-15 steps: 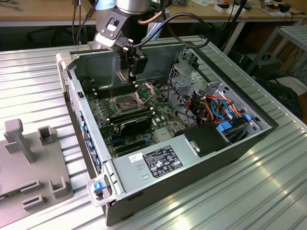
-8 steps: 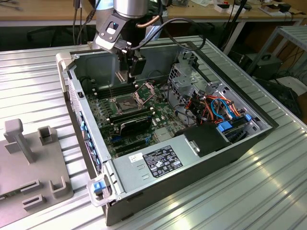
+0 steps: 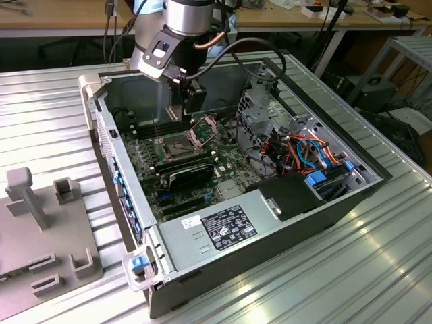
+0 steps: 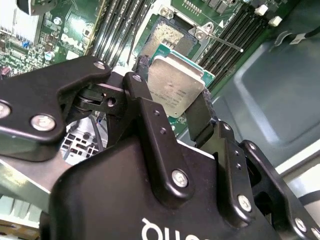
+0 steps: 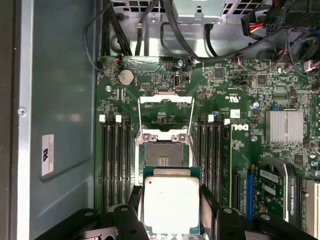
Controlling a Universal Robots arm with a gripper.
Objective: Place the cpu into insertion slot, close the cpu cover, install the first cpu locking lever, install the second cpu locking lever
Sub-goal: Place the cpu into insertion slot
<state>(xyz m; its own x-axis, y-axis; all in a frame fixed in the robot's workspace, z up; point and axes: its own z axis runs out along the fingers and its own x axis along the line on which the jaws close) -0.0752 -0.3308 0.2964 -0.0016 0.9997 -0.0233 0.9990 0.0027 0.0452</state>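
The cpu (image 5: 171,206), a square chip with a silvery top, is pinched by two opposite edges in my gripper (image 5: 171,194), which is shut on it. It hangs above the green board, just short of the insertion slot (image 5: 163,154), whose pinned centre lies bare. The cpu cover (image 5: 166,111) is swung open on the slot's other side, away from the chip. A thin locking lever (image 4: 225,41) sticks out from the slot's corner. In the exterior view my gripper (image 3: 191,102) reaches down into the open computer case, over the slot (image 3: 177,145).
Long black memory slots (image 5: 115,165) flank the socket on both sides. A finned heatsink (image 5: 284,125) and an expansion card (image 5: 280,195) sit nearby. Cable bundles (image 3: 304,152) and the case walls (image 3: 128,196) hem in the board. A grey fixture (image 3: 47,236) stands outside the case on the exterior view's left.
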